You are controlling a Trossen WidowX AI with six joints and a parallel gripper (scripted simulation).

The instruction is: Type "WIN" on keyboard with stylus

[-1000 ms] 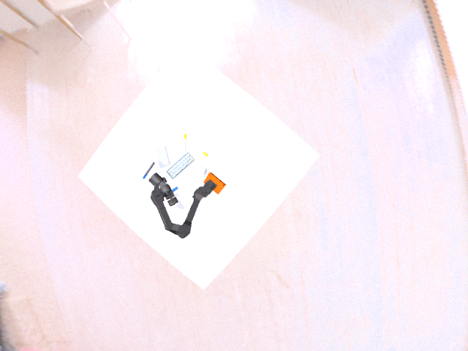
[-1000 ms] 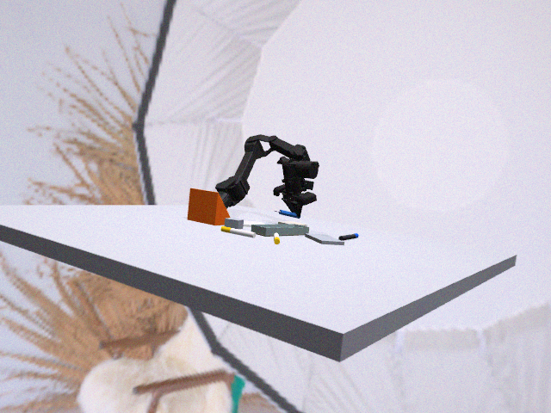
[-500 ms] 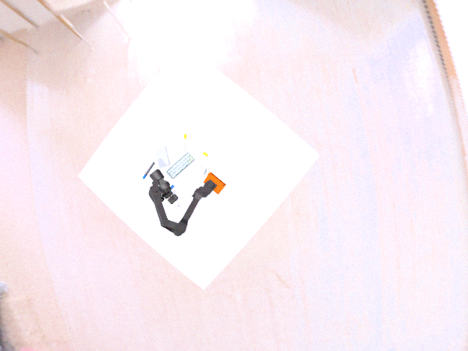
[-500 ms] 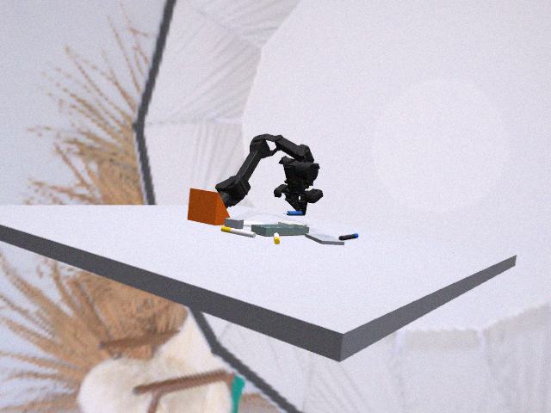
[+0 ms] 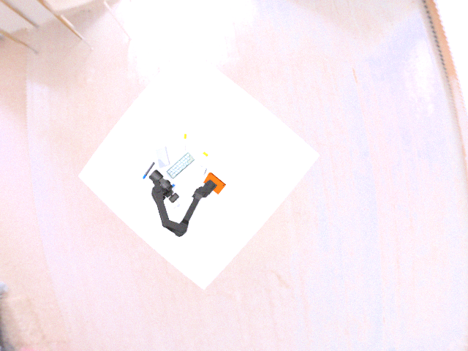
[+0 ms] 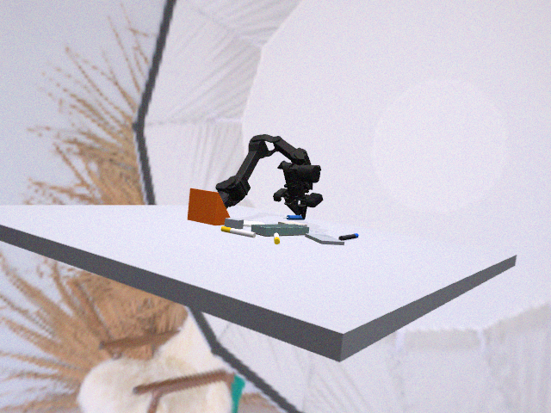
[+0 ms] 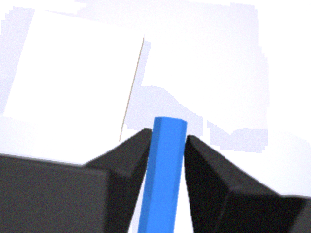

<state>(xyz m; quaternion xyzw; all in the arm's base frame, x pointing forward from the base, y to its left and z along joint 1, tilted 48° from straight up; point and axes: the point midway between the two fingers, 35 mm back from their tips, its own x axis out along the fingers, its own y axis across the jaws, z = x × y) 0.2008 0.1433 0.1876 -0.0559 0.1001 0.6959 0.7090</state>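
My gripper (image 6: pixel 304 216) (image 7: pixel 167 139) is shut on the blue stylus (image 5: pixel 172 185) (image 6: pixel 294 217) (image 7: pixel 165 170). The stylus lies nearly level across the fingertips, low over the desk; whether it touches the desk I cannot tell. Its thin tip points left in the exterior view and is hidden in the wrist view. The grey-green keyboard (image 5: pixel 180 165) (image 6: pixel 280 230) lies on the desk, beside the gripper and nearer to the exterior view. It is outside the wrist view, and its letters cannot be read in the top and exterior views.
A white flat pad (image 7: pixel 73 63) lies near the fingers. A grey slab (image 5: pixel 163 156) (image 6: pixel 325 239) and a dark pen with a blue end (image 5: pixel 149 170) (image 6: pixel 348 237) lie by the keyboard. Two yellow-ended markers (image 5: pixel 185 136) (image 5: pixel 205 153) lie beyond it. An orange block (image 6: pixel 204 207) stands at the arm's base.
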